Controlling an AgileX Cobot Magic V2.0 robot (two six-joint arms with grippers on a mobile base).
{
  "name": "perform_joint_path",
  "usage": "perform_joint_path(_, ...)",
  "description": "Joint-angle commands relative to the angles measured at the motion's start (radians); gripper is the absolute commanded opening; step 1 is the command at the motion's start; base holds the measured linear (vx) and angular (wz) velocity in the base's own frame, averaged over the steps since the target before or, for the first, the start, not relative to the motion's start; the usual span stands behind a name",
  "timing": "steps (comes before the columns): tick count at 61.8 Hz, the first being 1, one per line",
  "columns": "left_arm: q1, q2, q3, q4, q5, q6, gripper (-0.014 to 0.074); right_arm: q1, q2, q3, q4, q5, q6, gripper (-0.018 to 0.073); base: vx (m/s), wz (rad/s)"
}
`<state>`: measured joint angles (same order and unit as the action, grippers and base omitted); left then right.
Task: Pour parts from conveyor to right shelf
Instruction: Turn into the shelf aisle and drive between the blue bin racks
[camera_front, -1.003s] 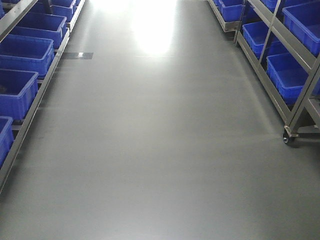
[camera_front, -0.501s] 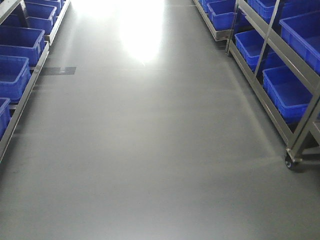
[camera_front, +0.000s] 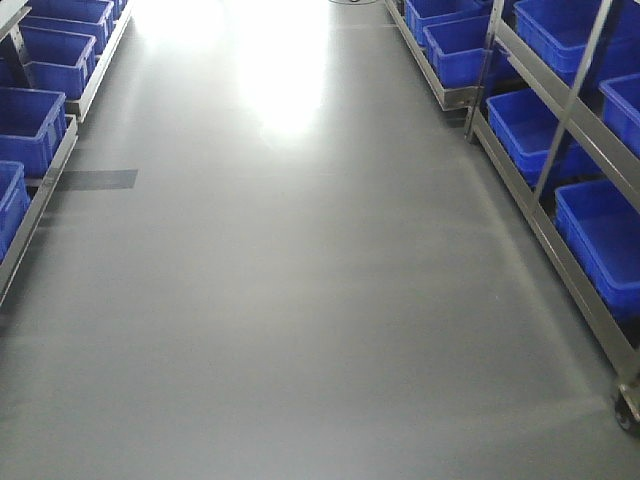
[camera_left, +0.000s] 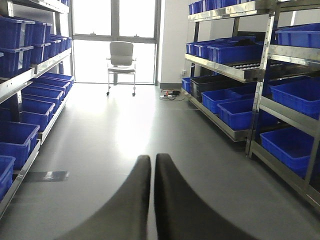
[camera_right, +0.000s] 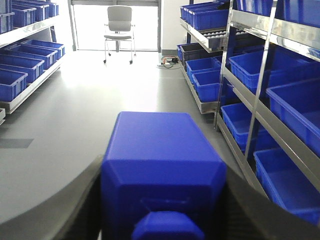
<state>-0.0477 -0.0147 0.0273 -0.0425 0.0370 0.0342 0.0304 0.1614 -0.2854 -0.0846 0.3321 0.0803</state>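
Squarely in the lower middle of the right wrist view: blue bin (camera_right: 162, 165), solid blue faces turned toward the camera, inside hidden, so contents cannot be told. Clamped from both sides by the right gripper (camera_right: 162, 210), dark fingers (camera_right: 75, 210) pressed against its left and right walls. Held out over the grey floor (camera_front: 300, 300) of the aisle, resting on no rack. Just off to the right of the bin: right shelf (camera_right: 260, 95), a steel frame with several tiers, loaded with open blue crates (camera_right: 295, 185) set side by side along each level. Among them on a lower tier, seen from the left wrist view, one black crate (camera_left: 215, 84). At the near foot of that frame, a caster (camera_front: 628, 408) touching the floor. Across the aisle, well apart from the bin, left rack (camera_front: 40, 205) with more blue crates in a row, and beside its base a dark patch (camera_front: 95, 180) on the floor. Left gripper (camera_left: 152, 162) pointing straight down the aisle, its own fingers (camera_left: 135, 200) pressed together with only a thin seam between them, closed on themselves. At the far end of the aisle, pale office chair (camera_left: 122, 55) standing upright on its wheels in front of a bright window (camera_left: 95, 17), strong glare spread over the floor below. Near the chair, toward the right shelf, a loose cable (camera_left: 170, 94) lying on the floor.
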Motion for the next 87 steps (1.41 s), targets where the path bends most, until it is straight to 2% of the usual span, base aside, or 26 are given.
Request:
perform_joint_path(1,-0.008,-0.011,0.031,-0.003,-0.077,-0.009,-0.0006,-0.005,0.011,-0.029,-0.007,-0.081,-0.008,-0.0009,0.66,0.04)
perform_joint_path(87,-0.008,-0.011,0.031,-0.003,-0.077,-0.009,-0.0006,-0.005,0.011,-0.029,-0.007,-0.078,-0.008,-0.0009,0.64,0.04)
